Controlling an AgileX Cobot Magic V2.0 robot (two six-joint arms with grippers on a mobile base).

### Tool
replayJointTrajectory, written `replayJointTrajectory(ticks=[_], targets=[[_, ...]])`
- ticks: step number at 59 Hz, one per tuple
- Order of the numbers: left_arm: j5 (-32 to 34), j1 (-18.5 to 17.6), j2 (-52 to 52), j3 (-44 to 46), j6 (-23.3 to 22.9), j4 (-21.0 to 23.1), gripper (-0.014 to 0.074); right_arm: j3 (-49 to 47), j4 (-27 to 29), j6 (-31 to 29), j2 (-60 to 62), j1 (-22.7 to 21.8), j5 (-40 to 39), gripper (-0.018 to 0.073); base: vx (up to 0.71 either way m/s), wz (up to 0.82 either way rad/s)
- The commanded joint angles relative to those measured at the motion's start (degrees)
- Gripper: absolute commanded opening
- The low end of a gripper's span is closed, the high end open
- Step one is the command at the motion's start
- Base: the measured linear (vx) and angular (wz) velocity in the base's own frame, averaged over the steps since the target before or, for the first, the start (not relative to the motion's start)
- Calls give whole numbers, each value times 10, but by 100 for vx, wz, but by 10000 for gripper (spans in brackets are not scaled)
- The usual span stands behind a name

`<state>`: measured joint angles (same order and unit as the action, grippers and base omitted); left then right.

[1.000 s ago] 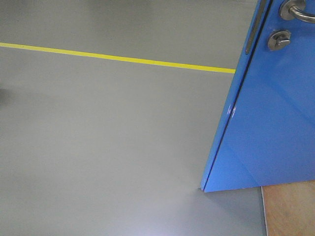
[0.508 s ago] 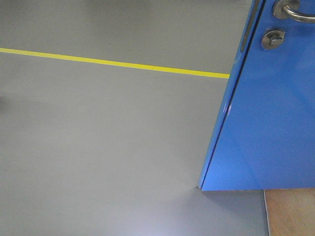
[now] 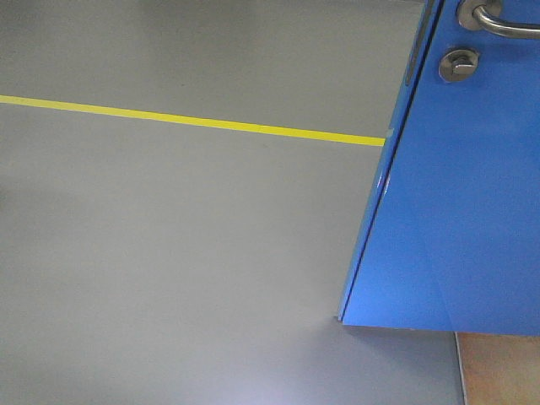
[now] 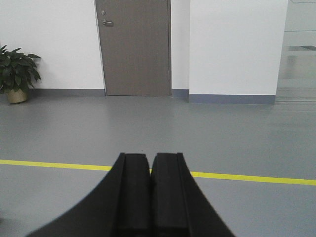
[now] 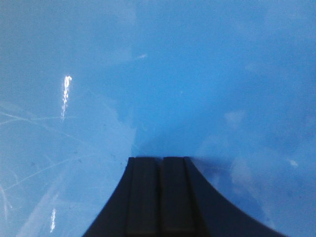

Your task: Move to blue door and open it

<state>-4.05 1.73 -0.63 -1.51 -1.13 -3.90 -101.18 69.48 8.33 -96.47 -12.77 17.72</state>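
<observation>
While the door (image 3: 456, 202) fills the right side of the front view, its lower corner meeting the grey floor (image 3: 169, 253) well below a yellow line (image 3: 194, 122), a silver handle (image 3: 498, 21) and round lock (image 3: 458, 64) show at its top. Both grippers are clenched, jaws together: the right gripper (image 5: 161, 163) faces the blue panel closely, and the left gripper (image 4: 149, 160) points over the floor toward a distant grey door (image 4: 134, 47) and potted plant (image 4: 17, 74). No readable writing appears.
</observation>
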Motion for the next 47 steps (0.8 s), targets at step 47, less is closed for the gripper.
replayJointTrajectory(ticks=[47], targets=[[47,0,-7,16,-4,1,73,-18,8,-5,22,0,-23,-1,13,-5]])
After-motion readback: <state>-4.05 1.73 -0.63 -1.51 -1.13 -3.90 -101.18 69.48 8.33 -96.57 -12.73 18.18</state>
